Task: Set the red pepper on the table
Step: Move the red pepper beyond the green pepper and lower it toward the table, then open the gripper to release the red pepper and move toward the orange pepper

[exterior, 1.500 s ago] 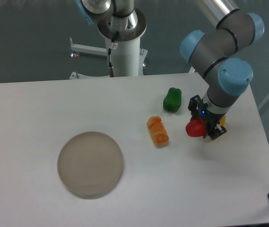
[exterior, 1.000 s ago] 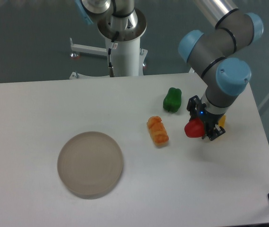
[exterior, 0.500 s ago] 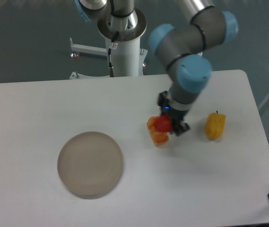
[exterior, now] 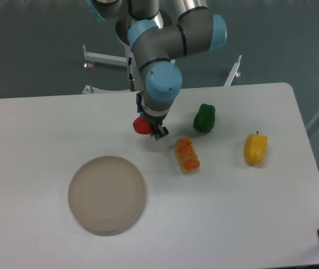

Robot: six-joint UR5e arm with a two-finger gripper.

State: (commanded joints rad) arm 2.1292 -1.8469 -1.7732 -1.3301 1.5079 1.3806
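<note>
My gripper (exterior: 148, 126) is shut on the red pepper (exterior: 142, 126), a small glossy red pepper. It holds it over the white table (exterior: 232, 213), left of the green pepper and behind the plate's right side. Whether the pepper touches the tabletop I cannot tell. The arm's blue-capped wrist rises behind the gripper.
A round beige-grey plate (exterior: 107, 194) lies at the front left. An orange ridged bread roll lies right of the gripper, a green pepper (exterior: 204, 118) behind it, and a yellow pepper (exterior: 255, 148) further right. The robot's base column (exterior: 146, 61) stands behind the table.
The gripper has carried the red pepper from the table's right side, past the orange bread roll, leftward to a spot near the table's middle rear. The yellow pepper is now uncovered.
</note>
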